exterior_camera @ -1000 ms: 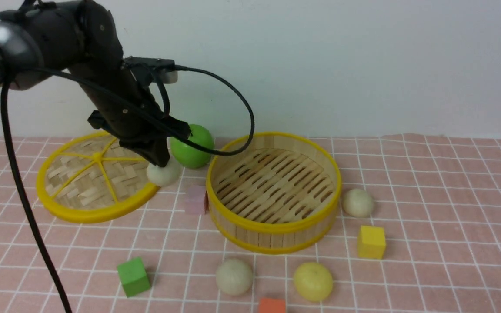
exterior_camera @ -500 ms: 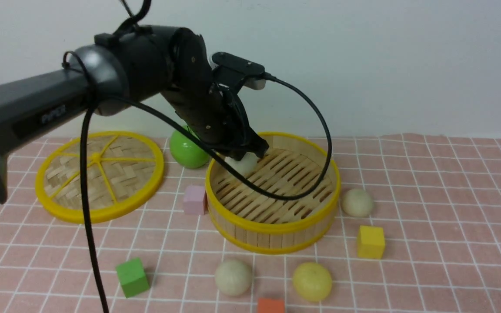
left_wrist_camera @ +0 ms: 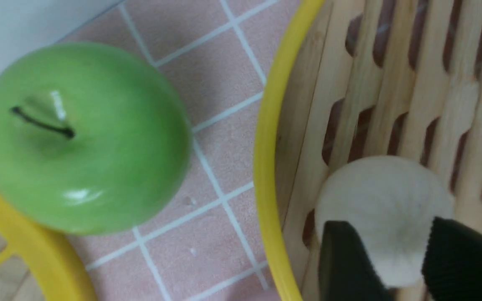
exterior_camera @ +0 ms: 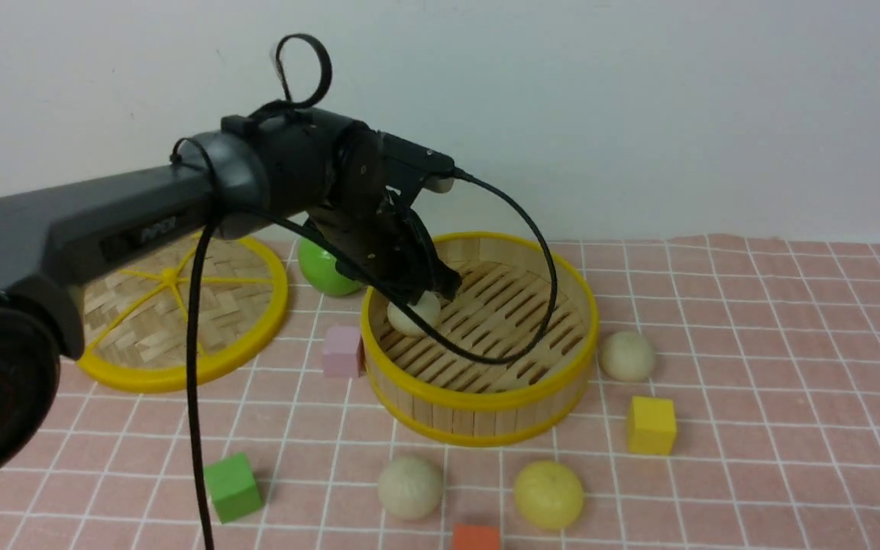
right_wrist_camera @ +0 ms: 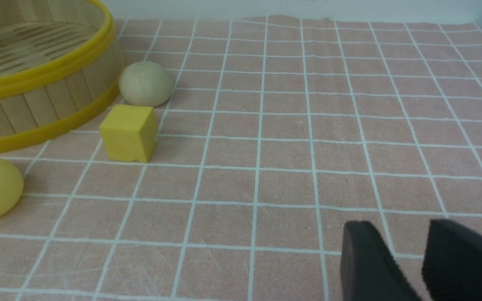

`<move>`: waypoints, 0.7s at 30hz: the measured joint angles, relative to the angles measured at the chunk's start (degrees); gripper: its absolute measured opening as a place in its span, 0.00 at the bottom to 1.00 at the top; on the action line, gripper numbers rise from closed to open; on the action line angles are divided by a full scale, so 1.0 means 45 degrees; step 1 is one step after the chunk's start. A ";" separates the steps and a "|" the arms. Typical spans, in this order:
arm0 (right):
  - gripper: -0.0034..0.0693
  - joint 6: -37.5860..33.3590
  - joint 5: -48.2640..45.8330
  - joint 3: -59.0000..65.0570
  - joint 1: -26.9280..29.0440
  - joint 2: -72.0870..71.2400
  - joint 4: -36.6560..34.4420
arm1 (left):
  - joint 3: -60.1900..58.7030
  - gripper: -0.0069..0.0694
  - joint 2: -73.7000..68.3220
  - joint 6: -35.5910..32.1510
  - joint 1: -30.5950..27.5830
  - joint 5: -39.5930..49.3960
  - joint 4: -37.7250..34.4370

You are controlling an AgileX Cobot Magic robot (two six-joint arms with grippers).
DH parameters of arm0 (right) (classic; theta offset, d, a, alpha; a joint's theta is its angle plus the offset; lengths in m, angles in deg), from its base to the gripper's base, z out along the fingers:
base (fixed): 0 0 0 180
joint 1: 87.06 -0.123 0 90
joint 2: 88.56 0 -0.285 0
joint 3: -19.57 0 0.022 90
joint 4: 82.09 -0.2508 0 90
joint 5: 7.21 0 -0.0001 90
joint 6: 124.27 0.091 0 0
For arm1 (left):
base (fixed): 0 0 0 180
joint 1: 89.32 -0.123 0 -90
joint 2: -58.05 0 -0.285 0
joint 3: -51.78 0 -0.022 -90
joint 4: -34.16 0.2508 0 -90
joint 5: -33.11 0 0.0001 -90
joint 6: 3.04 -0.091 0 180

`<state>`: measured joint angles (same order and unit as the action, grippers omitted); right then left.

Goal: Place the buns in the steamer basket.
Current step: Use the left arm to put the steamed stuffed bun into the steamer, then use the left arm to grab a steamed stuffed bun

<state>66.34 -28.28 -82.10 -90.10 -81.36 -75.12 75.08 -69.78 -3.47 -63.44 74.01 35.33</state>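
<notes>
The jaws of the left gripper stand apart over a cream-white bun, which shows between the fingertips; contact cannot be determined. This bun is located inside the steamer basket, on the slatted floor near the left wall. The jaws of the right gripper are parted, with bare tiled surface visible between them. Outside the basket, a second cream-white bun is positioned just beside its right wall, near the yellow cube. A third cream-white bun and the pale yellow bun are positioned on the near side. The green apple is located between the woven disc and the basket.
</notes>
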 joint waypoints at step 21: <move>0.37 0.0000 0.0000 0.0000 0.0000 0.0000 0.0000 | -0.4950 0.32 0.3188 0.0891 0.2548 0.3317 -0.1935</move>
<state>66.34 -28.28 -82.10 -90.10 -81.36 -75.12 52.80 -55.44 0.54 -51.98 88.94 26.62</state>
